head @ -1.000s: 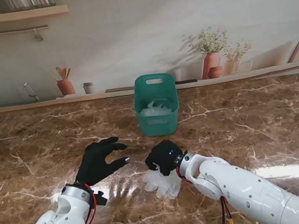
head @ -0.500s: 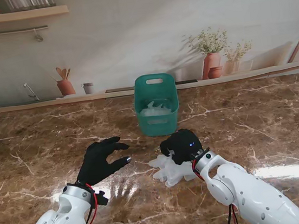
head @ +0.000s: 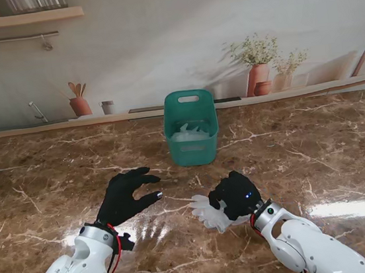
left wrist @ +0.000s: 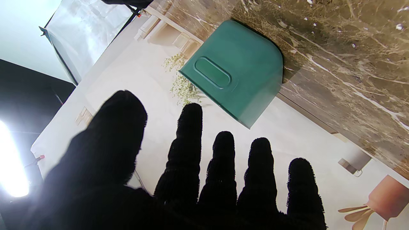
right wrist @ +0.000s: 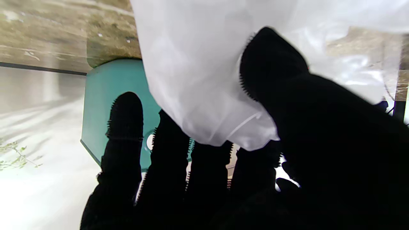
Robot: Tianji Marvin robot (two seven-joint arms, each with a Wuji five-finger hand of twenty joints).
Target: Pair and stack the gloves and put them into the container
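Observation:
A green container [head: 192, 136] stands upright at the middle of the table, with pale gloves [head: 190, 133] inside it. My right hand [head: 237, 195] is shut on a bunch of translucent white gloves [head: 211, 211], lifted slightly off the table nearer to me than the container. In the right wrist view the white gloves [right wrist: 204, 76] are pinched between thumb and fingers [right wrist: 124, 127], with the container [right wrist: 108, 105] beyond. My left hand [head: 126, 195] hovers open to the left, fingers spread, holding nothing. The left wrist view shows its fingers [left wrist: 220, 159] and the container [left wrist: 236, 70].
The brown marble table [head: 54, 179] reaches back to a ledge with terracotta pots [head: 80, 106] and plant vases [head: 258, 77] against the wall. A shelf [head: 18, 19] hangs high at the back left.
My right hand has carried the white gloves to the right and slightly up, turning so the glove fingers point left. The left hand has barely moved.

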